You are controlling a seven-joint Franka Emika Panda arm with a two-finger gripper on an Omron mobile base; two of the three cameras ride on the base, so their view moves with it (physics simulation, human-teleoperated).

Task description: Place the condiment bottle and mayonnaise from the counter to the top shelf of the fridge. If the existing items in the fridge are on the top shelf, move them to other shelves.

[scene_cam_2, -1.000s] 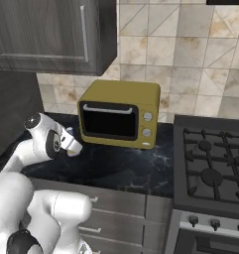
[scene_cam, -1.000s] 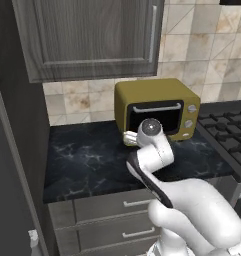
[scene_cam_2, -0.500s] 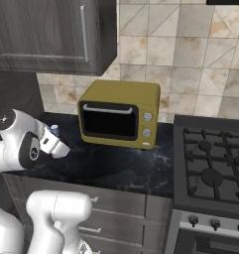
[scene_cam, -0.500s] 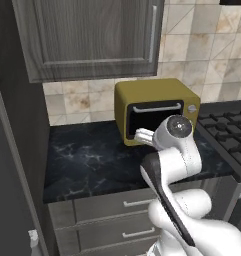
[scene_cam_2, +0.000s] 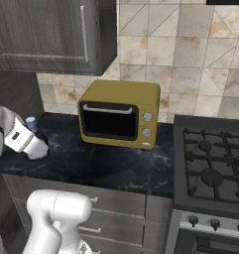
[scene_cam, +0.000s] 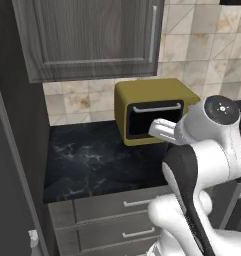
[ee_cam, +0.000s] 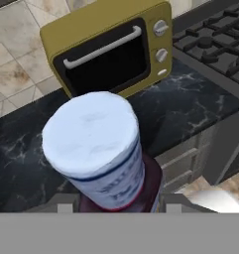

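- Left of the yellow toaster oven (scene_cam: pixel 152 110), in the left base view, the black marble counter (scene_cam: pixel 92 160) spreads over grey drawer fronts (scene_cam: pixel 117 220); the oven stands at the counter's back against the tiled wall, below a grey wall cabinet (scene_cam: pixel 92 37).
- Also in that view, the white arm rises in front of the oven's right half, hiding its lower right corner. The fridge (scene_cam: pixel 12 150) forms a dark wall at the far left of the oven, at the counter's left end.
- Right base view: the oven (scene_cam_2: pixel 118 115) stands on the counter (scene_cam_2: pixel 106 163), with the black stove (scene_cam_2: pixel 210 168) just beside it to the right. Left of the oven, the arm's wrist reaches in over the counter; a small bluish cap, the condiment bottle (scene_cam_2: pixel 30 121), shows just behind it. Whether the bottle stands on the counter or hangs above it cannot be told from this side.
- Hand view: the gripper (ee_cam: pixel 116 206) holds the condiment bottle (ee_cam: pixel 103 158) between its fingers (ee_cam: pixel 61 204), jaws wide apart on the maroon body. The pale bluish cap points toward the camera, in front of the oven (ee_cam: pixel 108 47). Counter (ee_cam: pixel 190 99) and stove (ee_cam: pixel 215 39) lie beyond, to the oven's right.
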